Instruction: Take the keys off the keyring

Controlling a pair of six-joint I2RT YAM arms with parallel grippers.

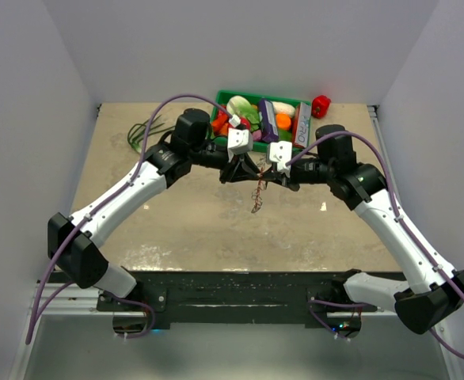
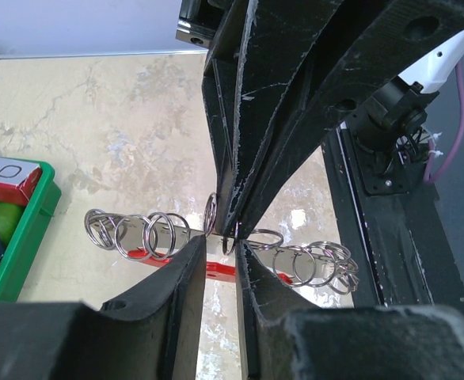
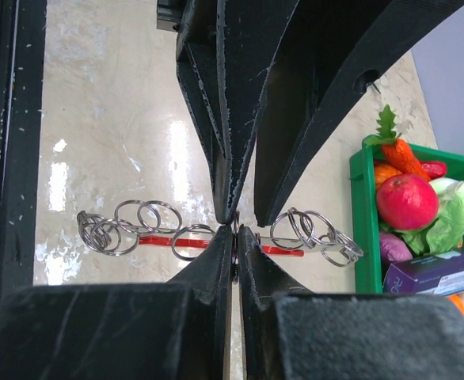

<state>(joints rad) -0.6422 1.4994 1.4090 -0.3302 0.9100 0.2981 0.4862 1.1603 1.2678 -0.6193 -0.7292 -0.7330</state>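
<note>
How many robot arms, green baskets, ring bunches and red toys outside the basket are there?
robot arms: 2
green basket: 1
ring bunch with red tag: 1
red toy beside the basket: 1
Total: 5

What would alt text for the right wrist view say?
Two black tools meet tip to tip above a beige table: the right tool, from below, is pinched on a silvery ring at the middle of a thin red strip strung with many such rings; the left tool points down from above. A green bin of toy vegetables stands at right.
</note>
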